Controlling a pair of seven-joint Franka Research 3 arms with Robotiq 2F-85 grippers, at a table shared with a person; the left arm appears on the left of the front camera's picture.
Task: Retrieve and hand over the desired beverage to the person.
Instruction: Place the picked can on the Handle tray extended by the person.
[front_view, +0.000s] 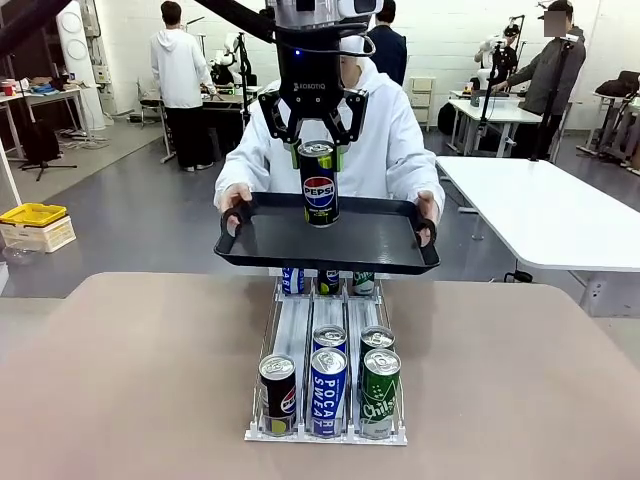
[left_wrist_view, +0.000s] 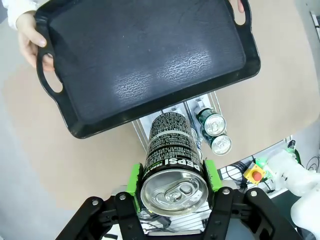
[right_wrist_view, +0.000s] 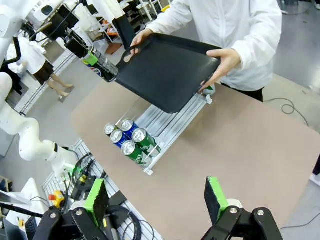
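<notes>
Two green rubber pads of the left hand (front_view: 318, 155) clench a slim black aluminium can (front_view: 319, 190) just under its silver rim, so the can hangs upright directly below the hand. Its glossy side carries a round red, white and blue emblem and the word PEPSI in white. The pull-tab lid faces up into the hand.

Just beyond and below the hand, the person (front_view: 390, 150) in a pale hooded sweatshirt holds a black rectangular plastic tray (front_view: 375, 240) by the cut-out handles at its two ends. The tray's floor is pebbled, and its rim is raised and rounded. The can's base is close to the tray's near rim; whether they touch I cannot tell.

Under the hand and tray, on the matte beige tabletop (front_view: 120, 380), lies a clear three-lane plastic rack (front_view: 298, 335) of cans. At its near end stand a black Pepsi can (front_view: 277, 395), a blue can (front_view: 328, 392) reading POCARI SWEAT and a green can (front_view: 380, 392) reading "Chils".

The right hand (right_wrist_view: 156, 196) is released, its green pads wide apart above bare tabletop.
</notes>
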